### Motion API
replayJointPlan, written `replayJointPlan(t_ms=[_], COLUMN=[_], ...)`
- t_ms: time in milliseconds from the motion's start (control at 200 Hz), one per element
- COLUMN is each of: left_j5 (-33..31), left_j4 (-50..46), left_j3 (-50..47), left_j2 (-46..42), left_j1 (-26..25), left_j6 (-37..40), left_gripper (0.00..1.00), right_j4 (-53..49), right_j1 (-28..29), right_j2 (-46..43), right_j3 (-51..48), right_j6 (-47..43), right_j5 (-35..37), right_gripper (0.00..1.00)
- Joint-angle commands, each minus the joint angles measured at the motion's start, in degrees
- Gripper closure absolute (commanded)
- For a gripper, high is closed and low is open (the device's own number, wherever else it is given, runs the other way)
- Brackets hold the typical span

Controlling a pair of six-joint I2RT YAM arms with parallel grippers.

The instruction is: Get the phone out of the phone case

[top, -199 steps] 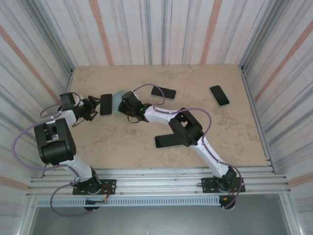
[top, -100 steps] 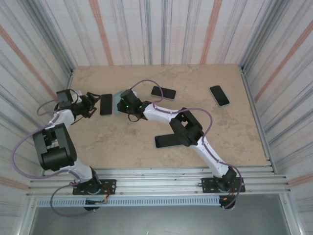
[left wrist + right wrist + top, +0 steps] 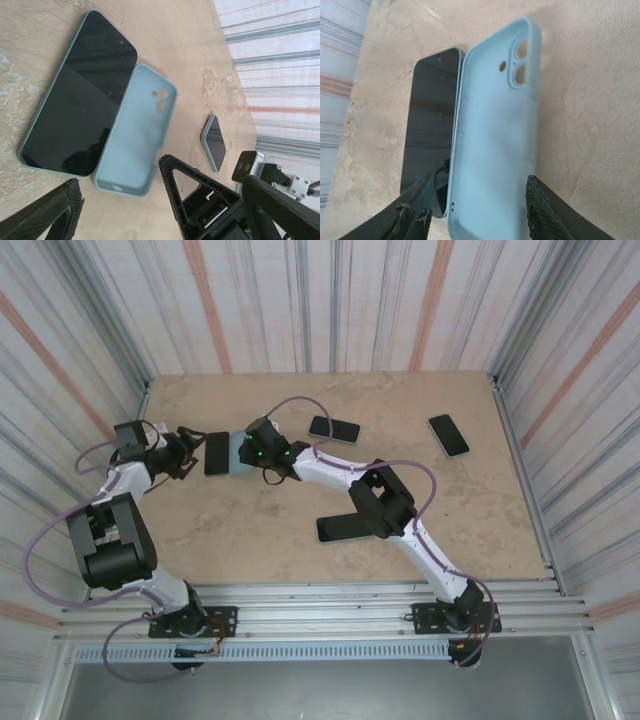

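The phone (image 3: 216, 453) lies flat, dark screen up, at the table's left, out of its case. The pale blue case (image 3: 238, 452) lies open side up right beside it, their long edges touching. In the left wrist view the phone (image 3: 77, 95) and case (image 3: 135, 135) lie ahead of my left gripper (image 3: 161, 184), which stands wide open and holds nothing. My right gripper (image 3: 479, 200) is open, its fingers astride the near end of the case (image 3: 495, 135), one finger over the phone (image 3: 432, 125). In the top view my left gripper (image 3: 188, 454) is left of the phone and my right gripper (image 3: 248, 452) is over the case.
Three other phones lie on the tan table (image 3: 250, 530): one (image 3: 334, 428) behind the right arm, one (image 3: 449, 435) at the far right, one (image 3: 345, 528) near the right arm's elbow. Striped walls enclose the table on three sides.
My right gripper has opened and let go of the case, which now lies flat beside the phone. My left gripper has risen slightly, still to the left of the phone.
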Motion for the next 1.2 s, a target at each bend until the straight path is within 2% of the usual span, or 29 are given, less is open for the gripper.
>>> replayJointPlan(t_ms=[0, 256, 446, 506, 671, 747, 817, 947, 1132, 1198], left_j5=[1.74, 3.53, 5.04, 5.30, 5.75, 5.42, 5.13, 5.15, 4.41, 4.27], left_j4=[-1.98, -1.77, -2.94, -3.16, -1.48, -0.19, 0.98, 5.99, 7.81, 8.38], left_j3=[1.79, 1.14, 0.92, 0.66, -0.97, -1.62, -2.05, -3.49, -2.62, -2.43], left_j2=[-2.76, -4.50, -7.38, -8.10, -10.16, -10.84, -11.03, -10.88, -9.67, -9.21], left_j1=[0.50, 0.41, -1.76, -3.09, -7.44, -10.05, -12.53, -16.13, -21.11, -22.18], left_j6=[2.00, 2.06, 2.83, 2.81, 1.27, 0.24, -1.21, -5.76, -8.12, -8.96], left_gripper=[0.14, 0.13, 0.09, 0.08, 0.05, 0.04, 0.03, 0.02, 0.03, 0.03], right_j4=[-2.03, -5.66, -7.32, -8.56, -10.43, -10.08, -9.77, -12.34, -17.93, -20.15], right_j1=[-1.05, -3.43, -5.31, -5.93, -8.98, -11.76, -14.18, -17.97, -23.14, -24.25], right_j2=[-0.87, -6.44, -14.60, -17.37, -25.52, -28.63, -31.04, -32.71, -29.88, -28.07], right_j3=[1.54, 0.40, -6.19, -8.33, -17.47, -21.12, -24.05, -25.25, -22.05, -20.04], right_j6=[-3.79, -11.06, -20.80, -25.74, -37.19, -40.72, -44.72, -51.52, -59.38, -62.48], right_j5=[0.57, -1.87, -5.26, -6.70, -10.50, -15.69, -19.33, -19.96, -24.03, -23.10], right_gripper=[0.46, 0.39, 0.29, 0.22, 0.15, 0.03, 0.02, 0.01, 0.00, 0.00])
